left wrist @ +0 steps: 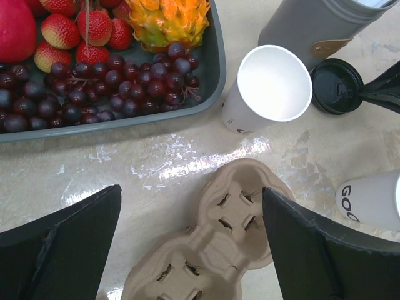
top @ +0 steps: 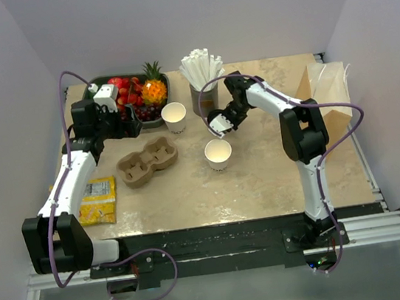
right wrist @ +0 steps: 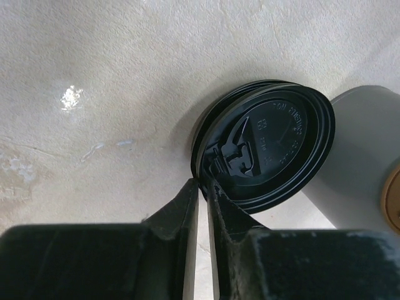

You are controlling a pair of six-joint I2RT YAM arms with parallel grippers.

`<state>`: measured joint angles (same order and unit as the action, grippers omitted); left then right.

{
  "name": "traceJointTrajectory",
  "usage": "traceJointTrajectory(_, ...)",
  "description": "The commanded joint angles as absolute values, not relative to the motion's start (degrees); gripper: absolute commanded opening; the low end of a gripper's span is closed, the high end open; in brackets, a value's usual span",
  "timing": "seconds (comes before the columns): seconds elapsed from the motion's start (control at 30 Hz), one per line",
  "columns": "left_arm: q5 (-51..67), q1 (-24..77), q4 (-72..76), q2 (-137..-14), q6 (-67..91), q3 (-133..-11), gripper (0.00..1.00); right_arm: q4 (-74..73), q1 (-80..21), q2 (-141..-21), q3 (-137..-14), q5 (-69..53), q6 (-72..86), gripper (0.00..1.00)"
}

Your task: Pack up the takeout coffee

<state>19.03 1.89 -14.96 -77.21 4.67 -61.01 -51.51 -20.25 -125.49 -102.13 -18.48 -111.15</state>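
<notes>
Black lid (right wrist: pixel 265 147) sits on the counter (right wrist: pixel 125 75) just beside the grey straw cup (right wrist: pixel 362 156), its rim pinched by the right hand (right wrist: pixel 203 186). The lidless white cup (top: pixel 218 155) stands close by, toward the near edge; the left hand (left wrist: pixel 192 200), spread wide, is farther off.

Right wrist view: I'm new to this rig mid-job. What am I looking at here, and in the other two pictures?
Two robot arms share a table. One picture looks down from above; the other two come from cameras on each wrist. The right claw pinches the rim of a black lid beside the grey straw cup. The left claw hangs open over the pulp carrier. Unlidded: the far white cup by the fruit tray, and the near white cup.
</notes>
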Motion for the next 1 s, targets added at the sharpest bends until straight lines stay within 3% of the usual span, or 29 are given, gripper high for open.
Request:
traceJointTrajectory(0.0, 18.90, 1.23, -12.74, -75.67, 4.22, -60.38, 0.98, -50.54, -20.92, -125.07, -102.92, -17.93, -110.04, 0.11)
traceJointTrajectory(0.1, 18.90, 1.23, -12.74, -75.76, 4.22, -60.29, 0.98, -49.92, -20.92, -124.46, -102.40, -18.54, -109.43, 0.00)
traceJointTrajectory(0.5, 21.62, 1.14, -10.73, -76.46, 5.54, -60.47, 0.98, -53.26, -21.01, -115.59, -102.40, -24.08, -97.13, 0.00)
traceJointTrajectory(0.97, 27.77, 1.32, -7.83, -76.38, 8.96, -59.59, 0.96, -55.37, -20.83, -105.13, -103.80, -31.81, -71.91, 0.00)
